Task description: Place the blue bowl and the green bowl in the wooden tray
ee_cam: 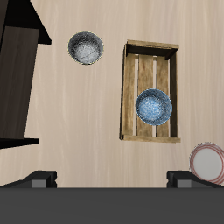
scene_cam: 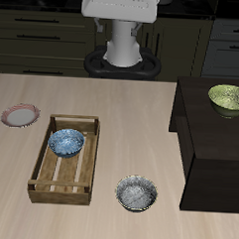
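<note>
green bowl (scene_cam: 228, 97) is sitting up on the dark cabinet (scene_cam: 215, 136) at the counter's side, well apart from the tray (scene_cam: 42, 155) and raised above the counter (scene_cam: 121, 122) level. it is not showing in the wrist view, so the pincer is not looking its way at all

blue bowl (scene_cam: 66, 142) is already lying inside the tray, toward the tray's back end, resting on the slats; that half of the task is looking done. in the wrist view the same blue bowl (ee_cam: 154, 107) is showing inside the tray (ee_cam: 131, 87), with the grey bowl (ee_cam: 86, 47) out on the bare counter (ee_cam: 79, 122) beside it

pincer (ee_cam: 111, 179) is hanging high over the counter, only its two finger bases peeking in at the frame edge, standing wide apart with nothing between them, so it is reading as open and empty. in the exterior view the pincer itself is in frame at the top

what the next move is turning on: the green bowl is lying across the counter from the tray, past the grey bowl (scene_cam: 136, 193), and higher up, so the arm is needing to swing away from the tray and reach over the cabinet top. a round bowl has no long axis, so a rim pinch from any side should be serving

pink plate (scene_cam: 20, 115) is lying beyond the tray, out of the way
</note>
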